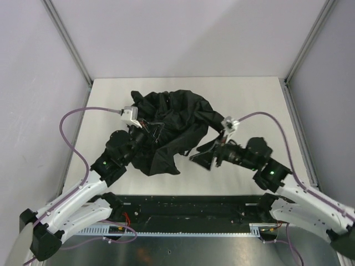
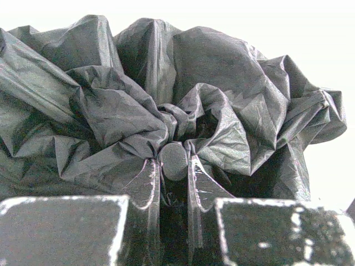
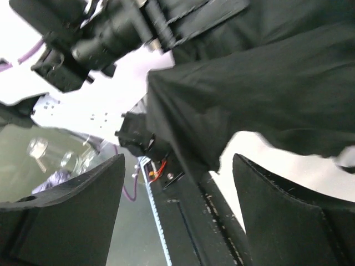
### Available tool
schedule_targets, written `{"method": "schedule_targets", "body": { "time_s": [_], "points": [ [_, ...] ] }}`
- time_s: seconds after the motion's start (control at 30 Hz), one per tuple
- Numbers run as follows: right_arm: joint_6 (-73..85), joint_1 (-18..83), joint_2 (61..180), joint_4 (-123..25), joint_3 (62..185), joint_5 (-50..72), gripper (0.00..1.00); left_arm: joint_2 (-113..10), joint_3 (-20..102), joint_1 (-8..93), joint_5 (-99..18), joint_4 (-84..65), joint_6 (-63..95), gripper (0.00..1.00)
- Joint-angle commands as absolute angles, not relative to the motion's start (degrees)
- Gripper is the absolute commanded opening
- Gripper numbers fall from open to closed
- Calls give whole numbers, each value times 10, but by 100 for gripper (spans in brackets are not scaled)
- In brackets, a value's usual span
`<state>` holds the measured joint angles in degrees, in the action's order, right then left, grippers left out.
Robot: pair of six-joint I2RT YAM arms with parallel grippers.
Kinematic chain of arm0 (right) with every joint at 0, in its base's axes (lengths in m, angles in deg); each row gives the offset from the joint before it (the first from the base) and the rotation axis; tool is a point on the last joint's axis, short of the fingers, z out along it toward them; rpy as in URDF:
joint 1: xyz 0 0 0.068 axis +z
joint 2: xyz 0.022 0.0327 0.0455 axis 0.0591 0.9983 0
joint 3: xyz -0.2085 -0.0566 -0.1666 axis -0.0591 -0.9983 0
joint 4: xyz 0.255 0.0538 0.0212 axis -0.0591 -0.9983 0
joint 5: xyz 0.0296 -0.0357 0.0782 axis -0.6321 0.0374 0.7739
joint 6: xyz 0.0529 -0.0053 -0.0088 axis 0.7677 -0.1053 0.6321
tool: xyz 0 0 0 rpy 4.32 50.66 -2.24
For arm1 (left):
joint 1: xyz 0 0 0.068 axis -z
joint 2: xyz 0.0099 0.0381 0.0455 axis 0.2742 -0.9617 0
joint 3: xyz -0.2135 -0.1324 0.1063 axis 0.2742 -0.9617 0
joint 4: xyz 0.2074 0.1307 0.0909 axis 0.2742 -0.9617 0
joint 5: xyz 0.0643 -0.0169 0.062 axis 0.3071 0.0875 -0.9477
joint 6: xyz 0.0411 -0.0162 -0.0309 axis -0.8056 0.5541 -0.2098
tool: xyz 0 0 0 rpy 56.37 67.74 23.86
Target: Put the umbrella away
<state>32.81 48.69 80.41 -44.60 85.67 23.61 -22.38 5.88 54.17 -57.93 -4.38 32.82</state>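
Above the middle of the tabletop [image 1: 252, 102] the umbrella [image 1: 177, 119] hangs crumpled, left gripper [image 1: 145, 133] clenched on its stub end, right gripper [image 1: 201, 158] released alongside; gathering step, next likely needs pinching loose folds.

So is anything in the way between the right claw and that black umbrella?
Nothing visible does. The right gripper stands open right beside the loose fabric edge of the umbrella, with no object between them. The left gripper is clamped on the umbrella.
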Motion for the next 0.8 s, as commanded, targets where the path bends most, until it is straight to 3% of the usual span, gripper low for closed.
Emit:
{"method": "schedule_targets", "body": {
  "time_s": [0.0, 0.17, 0.2, 0.33, 0.5, 0.57, 0.67, 0.77],
  "points": [
    [297, 593, 881, -288, 864, 178, 84, -240, 81, 539, -618, 62, 383, 0],
    [237, 629, 998, -240, 901, 155, 69, -262, 95, 540, -598, 71, 398, 0],
    [221, 637, 1017, -232, 905, 143, 63, -261, 96, 540, -595, 72, 400, 0],
    [176, 674, 1083, -236, 926, 118, 25, -251, 93, 540, -605, 73, 419, 0],
    [197, 731, 1132, -241, 929, 193, 4, -228, 77, 540, -630, 74, 445, 0],
    [241, 730, 1128, -228, 928, 273, 9, -223, 76, 540, -627, 73, 436, 0],
    [270, 707, 1067, -289, 928, 301, 33, -212, 74, 540, -601, 72, 399, 0],
    [254, 660, 970, -395, 930, 285, 49, -191, 60, 540, -581, 72, 354, 0]
  ]
}}
